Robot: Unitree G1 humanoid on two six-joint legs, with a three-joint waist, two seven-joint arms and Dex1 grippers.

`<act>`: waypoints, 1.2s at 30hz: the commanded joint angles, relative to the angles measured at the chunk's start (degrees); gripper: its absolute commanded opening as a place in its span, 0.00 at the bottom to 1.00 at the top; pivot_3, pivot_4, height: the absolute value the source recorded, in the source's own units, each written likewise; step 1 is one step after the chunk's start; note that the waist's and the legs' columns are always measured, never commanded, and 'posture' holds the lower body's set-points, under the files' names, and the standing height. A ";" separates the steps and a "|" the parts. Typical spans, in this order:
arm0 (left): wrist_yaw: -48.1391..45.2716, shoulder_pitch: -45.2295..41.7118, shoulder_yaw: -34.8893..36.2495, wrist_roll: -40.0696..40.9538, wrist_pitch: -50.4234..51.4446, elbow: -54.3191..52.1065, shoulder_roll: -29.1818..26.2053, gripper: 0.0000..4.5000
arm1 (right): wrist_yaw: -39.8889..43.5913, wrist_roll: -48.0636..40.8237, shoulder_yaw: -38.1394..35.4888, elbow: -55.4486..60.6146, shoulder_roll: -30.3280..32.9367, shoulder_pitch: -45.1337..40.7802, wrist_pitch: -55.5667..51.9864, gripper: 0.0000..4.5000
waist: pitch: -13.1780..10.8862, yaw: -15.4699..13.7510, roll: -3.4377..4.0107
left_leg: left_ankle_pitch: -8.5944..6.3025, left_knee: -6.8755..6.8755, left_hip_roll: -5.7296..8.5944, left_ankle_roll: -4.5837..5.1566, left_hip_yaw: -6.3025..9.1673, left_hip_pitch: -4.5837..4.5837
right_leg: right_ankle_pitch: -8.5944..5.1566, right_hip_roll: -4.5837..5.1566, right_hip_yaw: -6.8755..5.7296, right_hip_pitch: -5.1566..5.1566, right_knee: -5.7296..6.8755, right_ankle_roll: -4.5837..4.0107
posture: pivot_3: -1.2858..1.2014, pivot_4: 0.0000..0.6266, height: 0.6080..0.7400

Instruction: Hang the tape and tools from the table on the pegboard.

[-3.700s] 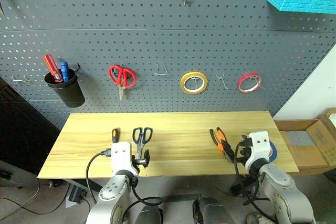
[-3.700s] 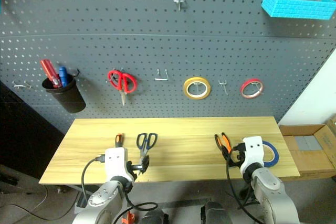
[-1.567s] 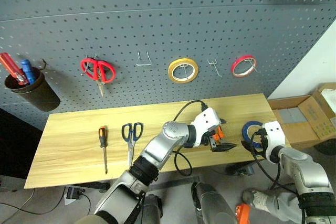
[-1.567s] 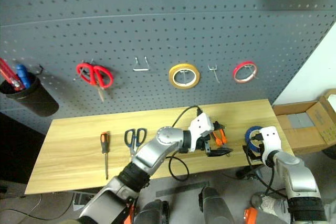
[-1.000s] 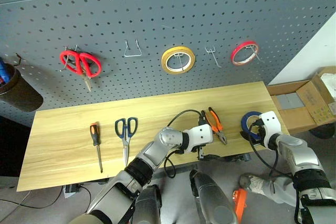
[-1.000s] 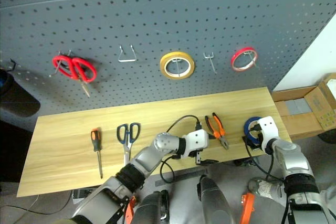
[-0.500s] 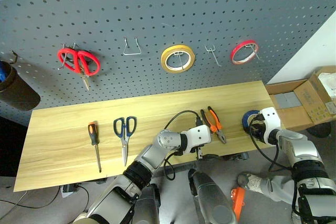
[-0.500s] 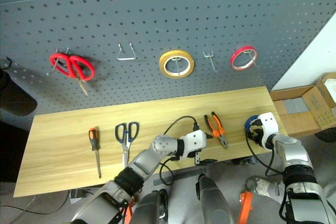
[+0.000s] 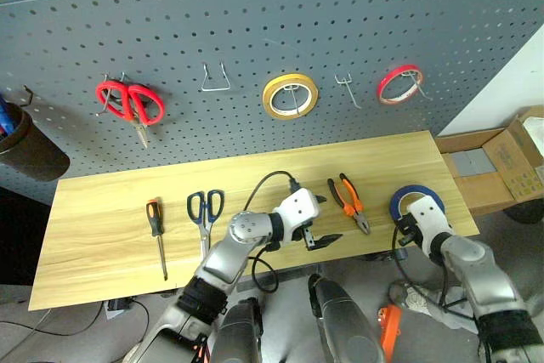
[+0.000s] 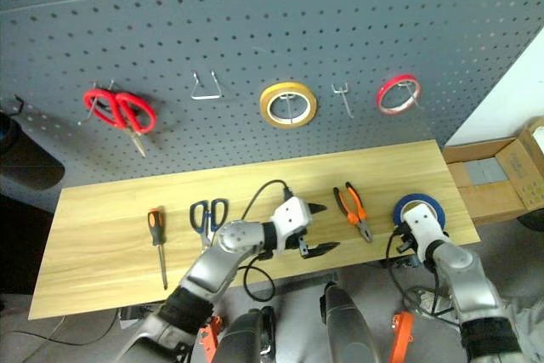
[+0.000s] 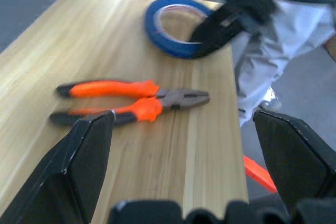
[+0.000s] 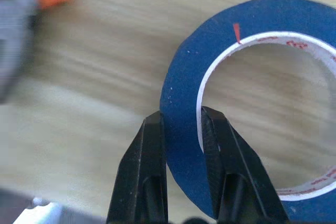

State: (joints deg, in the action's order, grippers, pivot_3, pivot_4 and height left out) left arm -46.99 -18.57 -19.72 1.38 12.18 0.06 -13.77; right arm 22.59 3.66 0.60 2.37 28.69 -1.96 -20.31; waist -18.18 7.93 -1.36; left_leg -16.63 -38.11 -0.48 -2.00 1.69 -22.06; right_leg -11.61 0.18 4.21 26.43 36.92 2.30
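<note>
Since a moment ago, our right claw [image 12: 181,129] has clenched on the blue tape [image 12: 252,103], one finger outside the ring's wall and the other inside it, at the right end of the worktop [image 9: 102,210]. Our left claw [image 9: 321,220] has drawn back from the front edge beside the pliers [image 9: 348,201] and lifted a little toward the middle of the worktop; its fingers stand wide apart and grasp nothing.

We see the tape [image 9: 416,201] still lying at the worktop's right front corner, with the right claw [image 9: 414,225] on its near side. The pliers lie flat just left of the tape, orange handles toward the pegboard [image 9: 255,31] and jaws toward the front edge. In the left wrist view the pliers [image 11: 131,103] rest between our spread fingers, and beyond them the tape [image 11: 176,30] is gripped by the other claw.

Farther left lie the scissors [image 9: 204,214] with dark handles, blades pointing at the front edge, and the screwdriver [image 9: 156,231] beside them, handle toward the pegboard.

On the pegboard hang red-handled scissors [image 9: 129,104], a yellow tape ring [image 9: 289,95] and a red tape ring [image 9: 399,82], with bare hooks between them. A black cup [image 9: 30,146] hangs at the far left.
</note>
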 commanded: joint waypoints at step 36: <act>12.36 3.33 16.58 17.83 17.51 -20.40 -2.32 1.00 | -3.72 5.18 8.45 -24.09 -7.85 -26.72 42.06 0.08 | 9.08 0.03 -1.12 | 0.16 -0.71 0.16 0.42 -0.19 1.23 | 0.50 -0.61 0.04 -1.54 -0.02 0.18 | 0.49 0.10 1.00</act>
State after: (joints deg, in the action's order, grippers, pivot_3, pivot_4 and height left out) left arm -34.50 -14.39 -3.22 18.04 30.80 -19.62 -16.05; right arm 18.05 10.49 10.28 -23.01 21.11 -27.37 21.84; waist -9.10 7.95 -2.48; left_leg -16.47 -38.83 -0.31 -1.58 1.50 -20.83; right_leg -11.10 -0.43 4.26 24.88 36.91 2.48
